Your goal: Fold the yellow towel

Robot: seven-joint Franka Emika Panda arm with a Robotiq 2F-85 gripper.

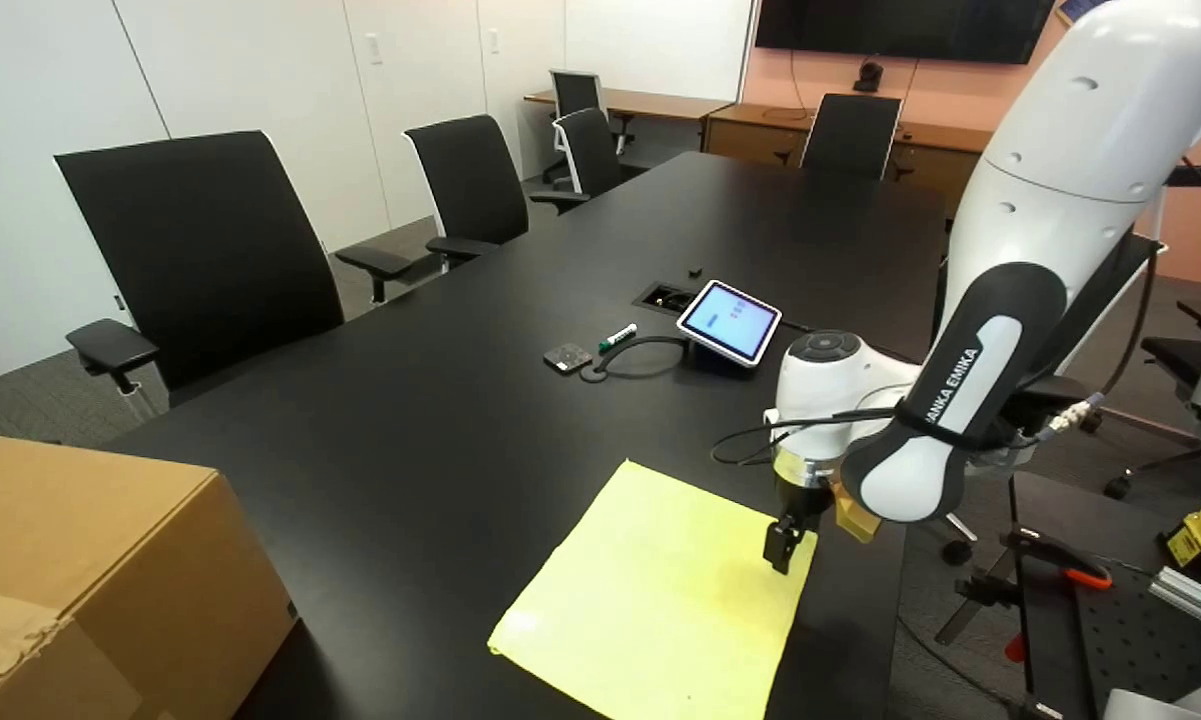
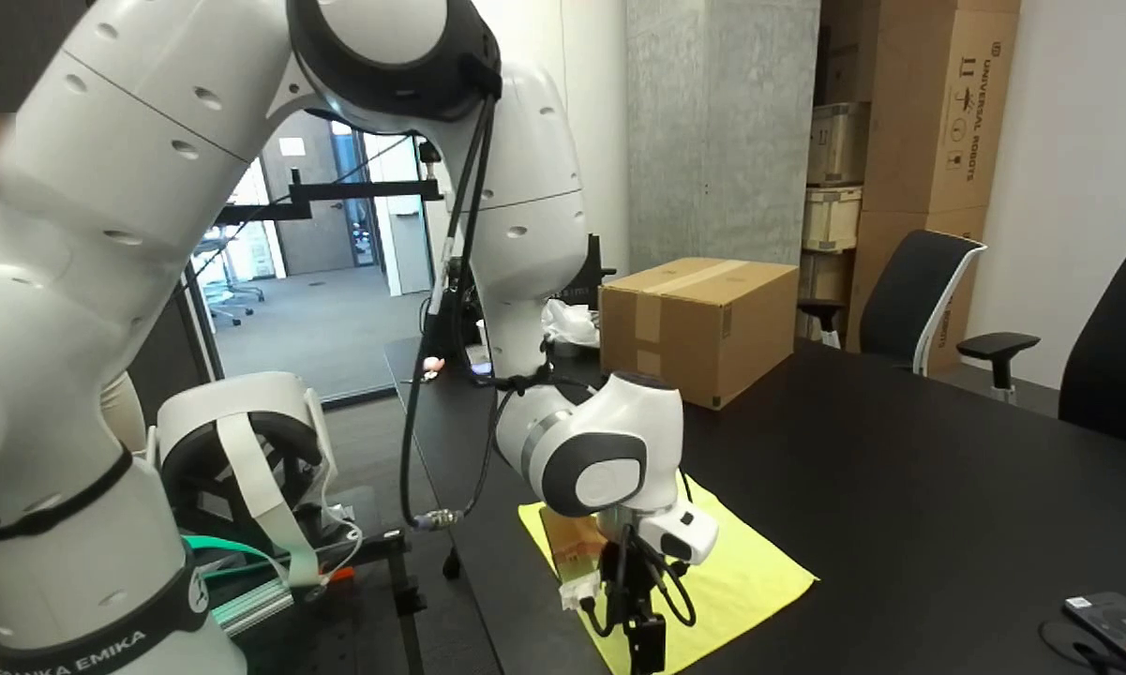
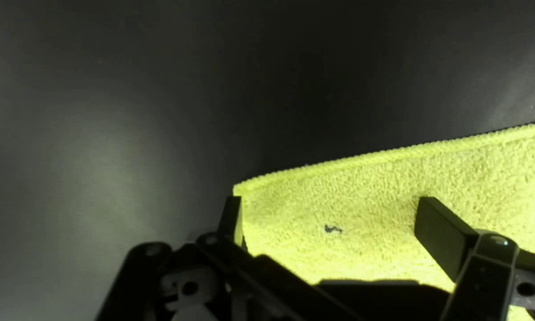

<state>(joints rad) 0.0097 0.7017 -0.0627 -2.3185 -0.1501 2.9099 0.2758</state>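
The yellow towel [image 1: 650,600] lies spread flat as a wide sheet on the black table in an exterior view. It also shows in an exterior view [image 2: 745,572], partly hidden behind the arm. My gripper [image 1: 782,548] is over the towel's corner nearest the arm's base side. In the wrist view my gripper [image 3: 329,218] is open, with its fingers wide apart and nothing between them but the flat towel [image 3: 361,191] below. The left finger is at the towel's corner and side edge. The right finger is over the cloth. I cannot tell whether the fingertips touch the cloth.
A cardboard box [image 1: 110,560] stands on the table beyond the towel. A tablet on a stand [image 1: 730,322], a green marker [image 1: 618,337] and a small dark square [image 1: 567,358] lie farther along the table. A side cart [image 1: 1110,600] holds tools. Chairs [image 1: 200,250] line the table.
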